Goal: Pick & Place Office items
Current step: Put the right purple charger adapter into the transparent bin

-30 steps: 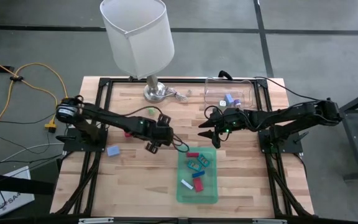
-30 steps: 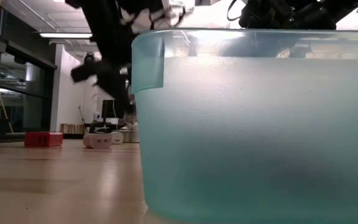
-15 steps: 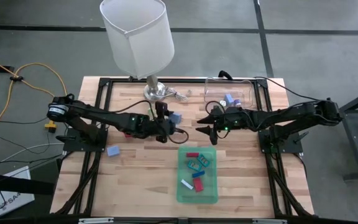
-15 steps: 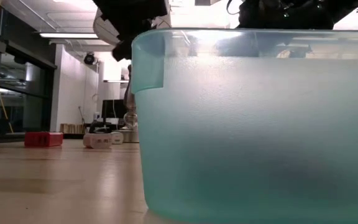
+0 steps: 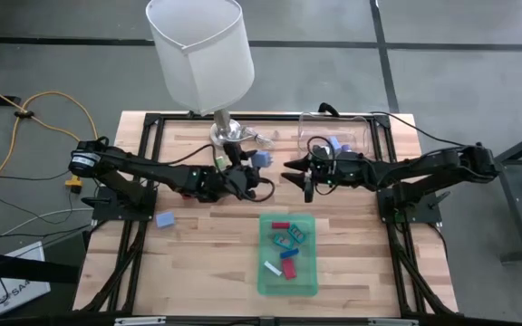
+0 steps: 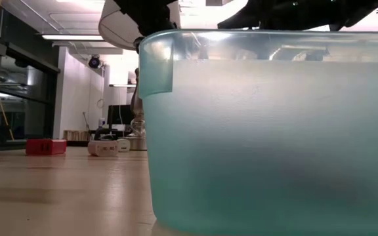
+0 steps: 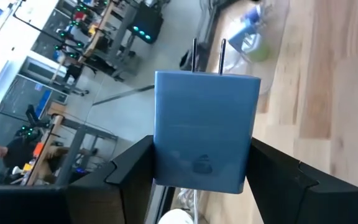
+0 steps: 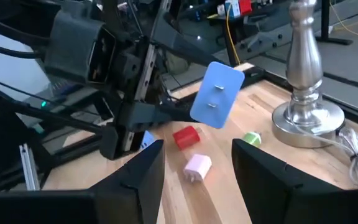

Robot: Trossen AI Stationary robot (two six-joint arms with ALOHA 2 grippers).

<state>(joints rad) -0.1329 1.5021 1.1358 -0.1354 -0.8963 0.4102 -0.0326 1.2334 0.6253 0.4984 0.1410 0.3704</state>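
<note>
The left gripper (image 5: 252, 171) clamps a blue plug (image 7: 202, 130) aloft, likely offering it to the empty, parted right gripper (image 5: 297, 174).

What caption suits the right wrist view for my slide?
Left gripper holds a blue plug block aloft beside the lamp base.

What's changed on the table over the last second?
The left gripper swung from near the green tray toward the lamp base, carrying the blue plug block clamped between its fingers. The right gripper shifted slightly toward it, empty and open. The tray's contents, the clear container and the blue piece on the left side stayed put.
</note>
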